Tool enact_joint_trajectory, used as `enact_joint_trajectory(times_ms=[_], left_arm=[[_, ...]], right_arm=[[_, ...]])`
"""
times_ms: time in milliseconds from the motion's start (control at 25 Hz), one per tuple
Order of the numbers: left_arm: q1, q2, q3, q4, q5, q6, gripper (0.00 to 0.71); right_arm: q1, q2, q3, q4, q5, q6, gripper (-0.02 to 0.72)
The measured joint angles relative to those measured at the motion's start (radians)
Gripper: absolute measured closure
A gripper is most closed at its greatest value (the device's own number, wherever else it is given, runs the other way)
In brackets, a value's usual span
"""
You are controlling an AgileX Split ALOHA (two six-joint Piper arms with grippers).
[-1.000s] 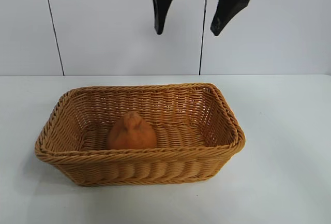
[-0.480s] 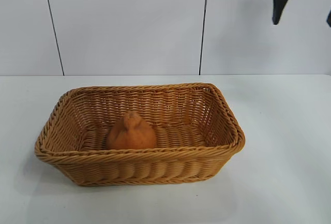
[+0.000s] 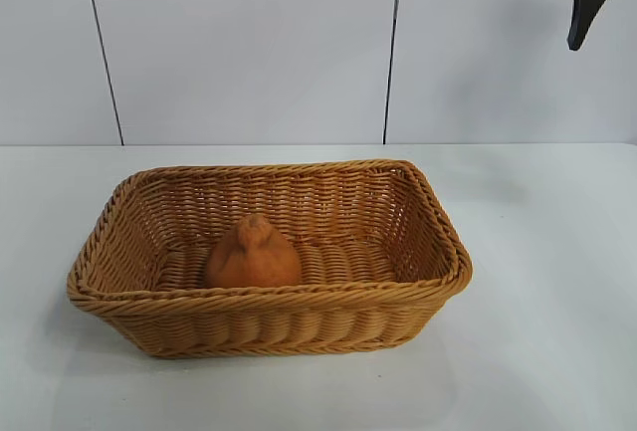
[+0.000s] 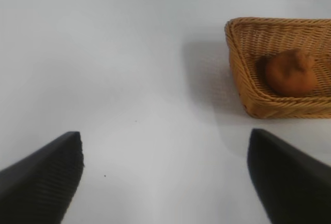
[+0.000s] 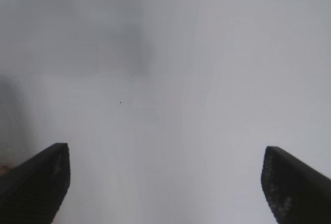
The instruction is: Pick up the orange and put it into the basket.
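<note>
The dull-orange, lumpy orange with its knob on top lies inside the tan wicker basket, left of the basket's middle. Both also show in the left wrist view, the orange in the basket off to one side. My right gripper is high at the exterior view's top right corner, well clear of the basket, with only one black finger showing. In its wrist view the right gripper is open and empty over bare table. My left gripper is open and empty above the table beside the basket.
The basket stands on a white table before a white panelled wall. Nothing else stands on the table.
The right gripper has moved from above the basket to the right and out to the frame's top right corner. The orange and basket have not moved.
</note>
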Motion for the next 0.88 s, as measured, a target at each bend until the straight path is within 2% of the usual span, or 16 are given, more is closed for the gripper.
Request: enact_joint_trajectory(times_ms=[240,680,880], left_arm=[[0.000,0.000,0.000,0.000,0.000,0.000,0.095],[0.000,0.000,0.000,0.000,0.000,0.000,0.095],[0.000,0.000,0.000,0.000,0.000,0.000,0.095]], right_arm=[[0.000,-0.238,0.348,0.003,0.004,-0.040,0.010],[0.000,-0.803,0.943,0.006,0.003,-0.043,0.010],[0.000,-1.104,1.144,0.006,-0.093,-0.050,0.010]])
